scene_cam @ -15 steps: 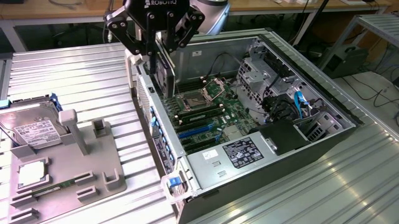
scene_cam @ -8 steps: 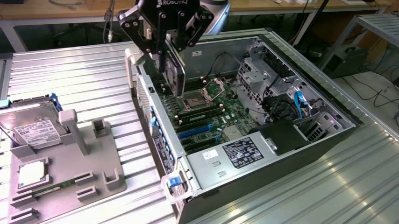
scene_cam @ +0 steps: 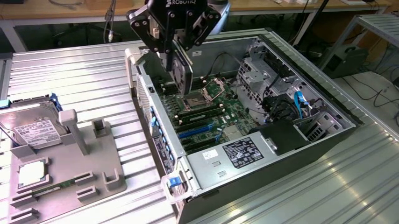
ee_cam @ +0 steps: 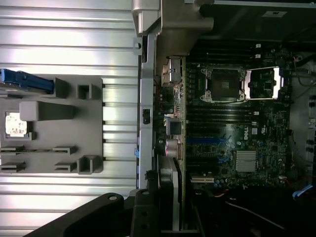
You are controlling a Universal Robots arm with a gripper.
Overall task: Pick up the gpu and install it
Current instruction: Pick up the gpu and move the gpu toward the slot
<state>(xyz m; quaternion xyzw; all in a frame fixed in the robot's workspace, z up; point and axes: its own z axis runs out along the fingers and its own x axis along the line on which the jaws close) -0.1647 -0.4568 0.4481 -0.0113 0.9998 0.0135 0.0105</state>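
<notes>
The gpu (scene_cam: 182,74), a thin black card with a silvery edge, hangs on edge from my gripper (scene_cam: 177,46), which is shut on it. It hovers above the motherboard (scene_cam: 212,116) inside the open computer case (scene_cam: 324,107), over the socket area and close to the case's rear wall. Blue expansion slots (scene_cam: 196,130) lie lower on the board, nearer the exterior view's front. In the wrist view the gpu (ee_cam: 170,197) runs out from my gripper (ee_cam: 170,215) along the case's rear wall, with the motherboard (ee_cam: 232,128) beside it.
A grey parts holder (scene_cam: 68,163) stands on the ribbed metal table at the exterior view's left, with a silver hard drive (scene_cam: 34,130) and a small square chip (scene_cam: 31,175) in it. Cables fill the case's front part, and a silver-grey power supply lies along its near side.
</notes>
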